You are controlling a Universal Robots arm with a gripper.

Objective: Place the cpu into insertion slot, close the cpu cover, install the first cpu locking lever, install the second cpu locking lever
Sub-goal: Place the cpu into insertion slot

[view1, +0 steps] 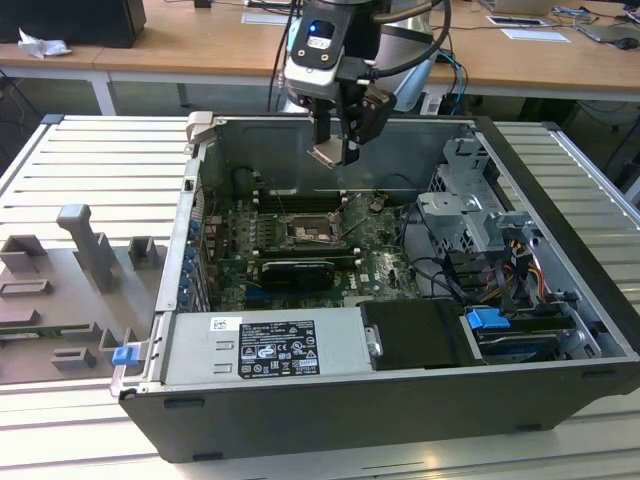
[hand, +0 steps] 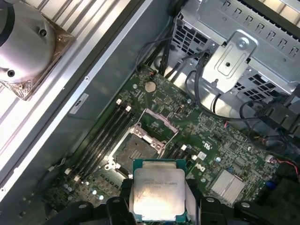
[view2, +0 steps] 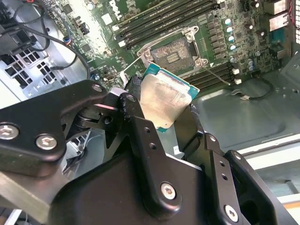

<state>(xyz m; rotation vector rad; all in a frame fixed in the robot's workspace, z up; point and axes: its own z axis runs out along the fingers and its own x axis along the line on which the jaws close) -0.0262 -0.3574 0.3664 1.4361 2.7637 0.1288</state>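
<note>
Right now clamping the chip flat in the claw, hanging high inside the open case, well above the empty socket on the green board.

The cpu is silver-grey edged in green, the motherboard dark green.

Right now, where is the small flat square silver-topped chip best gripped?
By two opposite thin edges of the small flat square silver-topped chip, jaws coming in along its plane, as they hold it now: it is thin, and its top is left bare.
</note>
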